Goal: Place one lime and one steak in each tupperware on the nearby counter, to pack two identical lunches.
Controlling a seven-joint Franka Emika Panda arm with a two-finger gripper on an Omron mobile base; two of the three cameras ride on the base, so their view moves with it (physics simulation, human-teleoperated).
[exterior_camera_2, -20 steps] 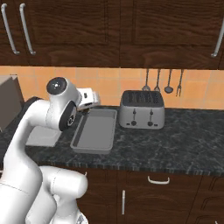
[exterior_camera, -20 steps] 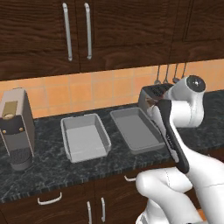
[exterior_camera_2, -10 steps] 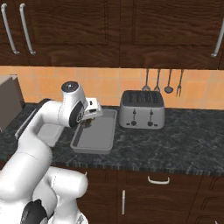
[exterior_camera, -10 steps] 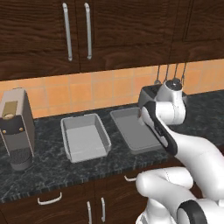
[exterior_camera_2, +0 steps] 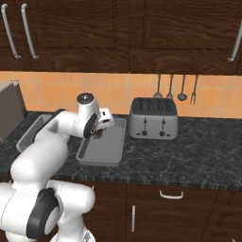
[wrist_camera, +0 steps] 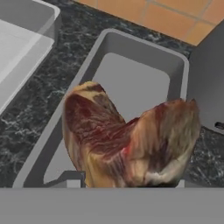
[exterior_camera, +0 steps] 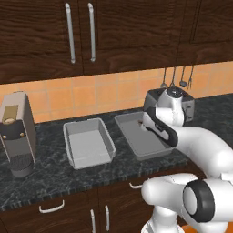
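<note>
A raw red-and-tan steak (wrist_camera: 127, 140) hangs close in front of the hand camera, over the right tupperware (wrist_camera: 144, 46). My gripper (exterior_camera: 148, 125) is shut on the steak (exterior_camera_2: 100, 134) and hovers just above this grey tupperware (exterior_camera: 136, 143) (exterior_camera_2: 101, 152), which has nothing lying in it. The steak hides my fingertips. The left tupperware (exterior_camera: 86, 145) (exterior_camera_2: 29, 134) (wrist_camera: 26, 35) sits beside it on the dark speckled counter (exterior_camera: 45, 177) (exterior_camera_2: 189, 156) and also has nothing in it. The lime is out of view.
A silver toaster (exterior_camera_2: 153, 118) (exterior_camera: 189, 107) (wrist_camera: 210, 87) stands right of the right tupperware. A coffee machine (exterior_camera: 17, 132) stands at the counter's left end. Utensils (exterior_camera_2: 175, 87) hang on the orange tile wall. Dark cabinets run above and below.
The arm has stretched forward and lower. The hand with the steak has come down from beside the toaster to just over the right tupperware.
</note>
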